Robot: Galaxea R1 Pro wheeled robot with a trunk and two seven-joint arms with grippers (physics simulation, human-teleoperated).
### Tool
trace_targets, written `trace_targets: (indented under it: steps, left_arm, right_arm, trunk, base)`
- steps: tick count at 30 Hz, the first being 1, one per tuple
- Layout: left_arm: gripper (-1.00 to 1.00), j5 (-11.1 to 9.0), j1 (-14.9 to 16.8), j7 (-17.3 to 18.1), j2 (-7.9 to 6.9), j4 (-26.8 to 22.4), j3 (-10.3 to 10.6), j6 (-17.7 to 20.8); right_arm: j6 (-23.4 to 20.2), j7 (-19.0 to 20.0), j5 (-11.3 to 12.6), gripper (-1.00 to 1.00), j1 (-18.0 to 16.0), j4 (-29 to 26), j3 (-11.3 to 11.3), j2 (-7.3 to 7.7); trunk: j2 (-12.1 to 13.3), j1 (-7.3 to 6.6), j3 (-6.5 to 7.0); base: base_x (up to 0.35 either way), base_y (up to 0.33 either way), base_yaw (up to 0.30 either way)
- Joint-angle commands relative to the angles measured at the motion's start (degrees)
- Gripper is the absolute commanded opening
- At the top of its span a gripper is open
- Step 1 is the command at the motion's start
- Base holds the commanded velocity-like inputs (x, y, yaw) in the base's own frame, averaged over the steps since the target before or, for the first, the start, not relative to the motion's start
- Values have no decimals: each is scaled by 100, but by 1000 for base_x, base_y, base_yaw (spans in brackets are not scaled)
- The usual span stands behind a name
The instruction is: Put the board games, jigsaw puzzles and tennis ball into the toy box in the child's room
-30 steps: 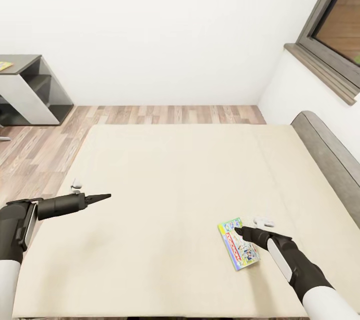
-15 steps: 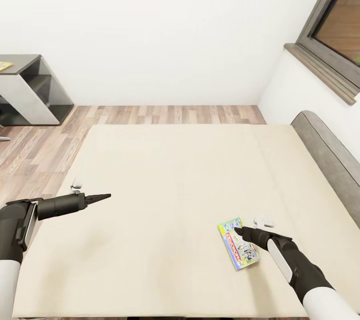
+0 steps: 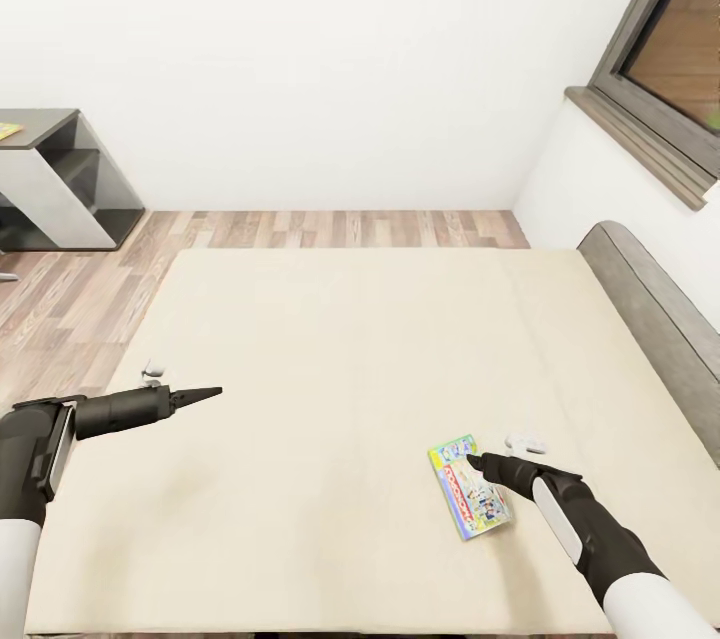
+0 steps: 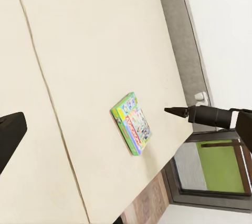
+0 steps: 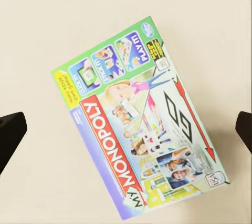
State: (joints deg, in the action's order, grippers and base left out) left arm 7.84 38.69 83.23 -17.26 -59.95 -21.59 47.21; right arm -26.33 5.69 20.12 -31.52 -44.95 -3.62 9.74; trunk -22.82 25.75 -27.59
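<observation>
While the right arm covers one corner of it in the head view, the board game [image 3: 468, 500] lies flat on the bed [image 3: 330, 389], near the bed's front right. Right tool [image 3: 478, 463] hovers at the box's right edge; whether it touches, can't tell, and the finger gap is not readable from this angle. Left tool [image 3: 205, 393] hangs over the bed's left side, well apart from the box, fingers wide apart but seen edge-on. Small white object [image 3: 526, 442] just beyond the right tool, too small to identify. Grey headboard [image 3: 650, 309] is cut off at the right edge; dark grey side unit [image 3: 62, 181] is cut off at the left, with a yellow-green item on top barely visible.

Left wrist view: same board game [image 4: 132, 123] on the bed [image 4: 94, 50], right arm's tip [image 4: 176, 111] beside it, off the box. One dark finger [image 4: 9, 137] at the frame edge.

Right wrist view: "MY MONOPOLY" lettering legible on the box [image 5: 139, 116], lying askew on the bed. Two dark fingertips [image 5: 10, 132] at opposite frame edges, wide apart, box between them, nothing clamped.

Versus half a second ago: the whole head view shifted slightly, so the camera moved; the box sits slightly further left relative to the tools.
</observation>
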Motion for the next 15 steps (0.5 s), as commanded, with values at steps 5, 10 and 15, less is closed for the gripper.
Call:
trace_targets:
  steps: [5,10,15]
  left_arm:
    - [100,60,6,53,3,-8,-12,60]
    - [100,60,6,53,3,-8,-12,60]
    - [100,60,7,53,3,-8,-12,60]
  right_arm:
    - [-22,2,3,100,-3,-5,-16,-3]
    - [-22,2,1,100,-3,-5,-16,-8]
    - [-22,2,-3,100,-3,-5,-16,-15]
  trunk:
    - [-10,3,-9]
    - [-10,3,-9]
    - [-10,3,-9]
  base:
    - [0,-176,0]
    - [0,-34,0]
    - [0,-102,0]
